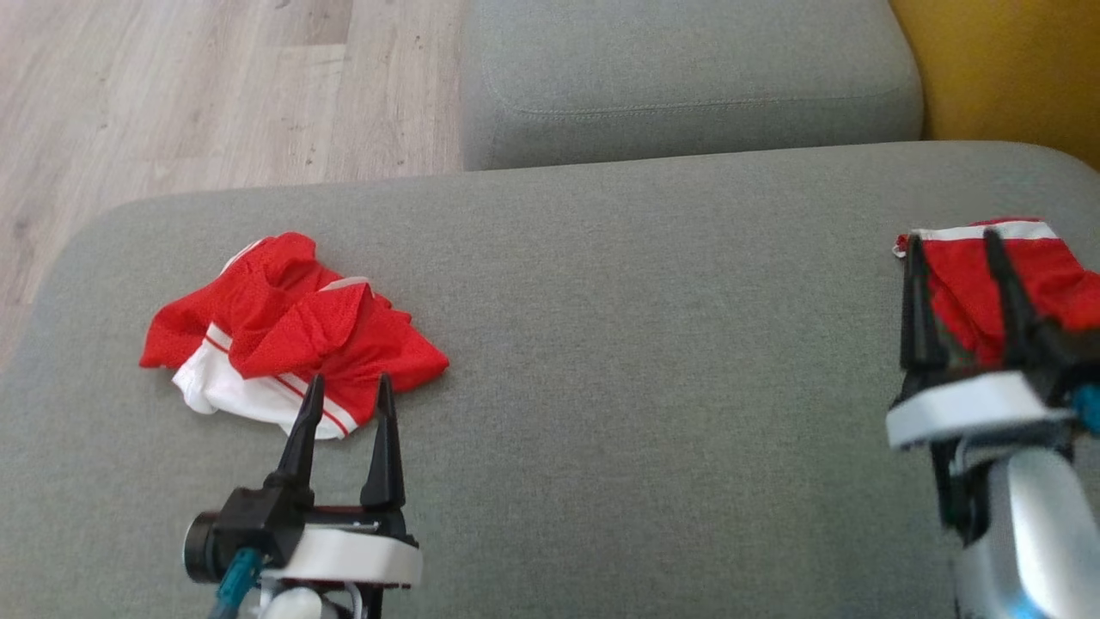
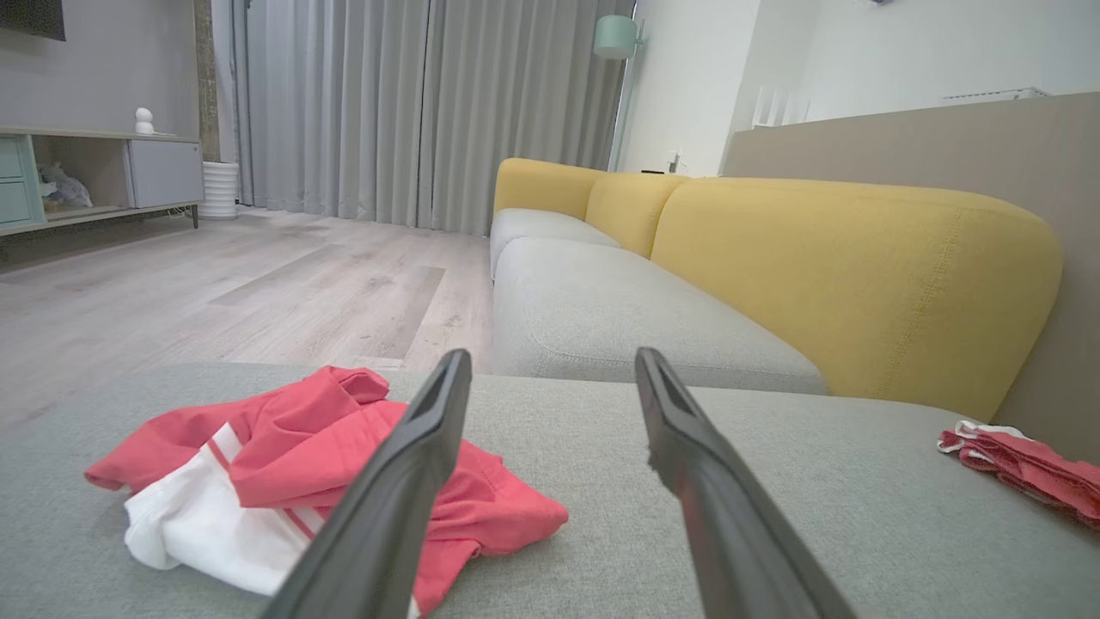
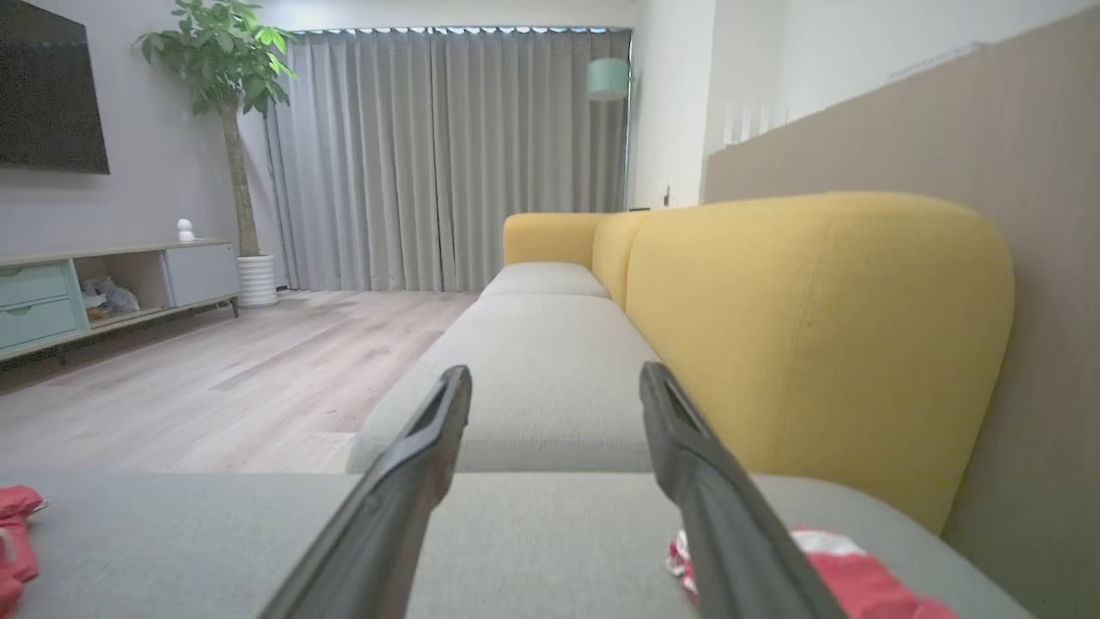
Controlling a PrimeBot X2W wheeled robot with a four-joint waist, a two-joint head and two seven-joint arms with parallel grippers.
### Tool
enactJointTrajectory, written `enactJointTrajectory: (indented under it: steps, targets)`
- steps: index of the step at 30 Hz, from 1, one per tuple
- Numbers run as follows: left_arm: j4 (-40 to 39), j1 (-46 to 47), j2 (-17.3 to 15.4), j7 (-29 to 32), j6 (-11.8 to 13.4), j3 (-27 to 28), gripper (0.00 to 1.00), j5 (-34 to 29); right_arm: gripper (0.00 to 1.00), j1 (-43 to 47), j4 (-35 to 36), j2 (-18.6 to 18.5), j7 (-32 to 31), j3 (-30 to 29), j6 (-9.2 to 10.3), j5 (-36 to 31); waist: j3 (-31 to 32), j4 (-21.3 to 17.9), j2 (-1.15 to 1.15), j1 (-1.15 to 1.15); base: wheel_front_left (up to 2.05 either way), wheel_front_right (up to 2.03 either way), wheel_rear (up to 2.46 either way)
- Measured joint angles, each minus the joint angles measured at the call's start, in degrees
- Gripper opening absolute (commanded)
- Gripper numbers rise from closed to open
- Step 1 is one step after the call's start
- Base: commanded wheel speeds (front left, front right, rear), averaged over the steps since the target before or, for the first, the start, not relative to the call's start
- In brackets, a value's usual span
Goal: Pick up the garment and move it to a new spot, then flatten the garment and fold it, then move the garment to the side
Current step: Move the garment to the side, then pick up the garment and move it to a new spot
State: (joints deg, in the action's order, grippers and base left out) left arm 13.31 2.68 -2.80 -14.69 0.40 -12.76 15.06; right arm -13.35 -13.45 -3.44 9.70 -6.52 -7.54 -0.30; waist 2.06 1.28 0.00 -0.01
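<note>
The crumpled red-and-white garment (image 1: pixel 288 335) is found on the grey cushion (image 1: pixel 644 344) just ahead and slightly left of the left gripper (image 1: pixel 349 383), whose jaws are spread wide and empty, its length laid crosswise to the fingers (image 1: pixel 302 434).

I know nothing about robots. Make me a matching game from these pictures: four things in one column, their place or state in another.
1. crumpled red-and-white mesh garment
2. small red garment with white band
3. left end effector
4. pale wooden plank floor

A. open, holding nothing
B. beyond the grey fabric sofa seat
C. seat's right side
D. seat's left side

Pairs: 1-D, 2-C, 3-A, 4-B
</note>
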Motion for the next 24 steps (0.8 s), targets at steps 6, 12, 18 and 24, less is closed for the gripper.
enactJointTrajectory:
  steps: [6, 12, 18, 24]
  targets:
    - [-0.81, -1.64, -0.01, 0.00, -0.42, -0.04, 1.00, 0.18, 1.00, 7.34, -0.51, 0.62, 2.83, 2.80, 0.00, 2.22, 0.12, 0.24, 0.00, 0.01, 0.00, 0.00, 0.00]
    - [-0.87, -3.16, -0.03, 0.00, -0.42, -0.11, 1.00, 0.43, 1.00, 13.67, -1.21, 0.87, 4.39, 3.49, 0.00, 2.90, -0.28, 0.60, 0.00, 0.01, 0.00, 0.00, 0.00]
    - [-1.41, -3.21, -0.03, 0.00, -0.42, -0.10, 1.00, 0.58, 1.00, 13.92, 0.29, 0.87, 4.69, 3.60, 0.00, 3.33, -0.45, 0.30, 0.00, 0.01, 0.00, 0.00, 0.00]
    - [-1.42, -3.20, -0.04, 0.00, -0.41, -0.12, 1.00, 0.59, 1.00, 13.93, 1.03, 0.87, 4.69, 3.70, 0.00, 3.92, -0.28, 0.18, 0.00, 0.01, 0.00, 0.00, 0.00]
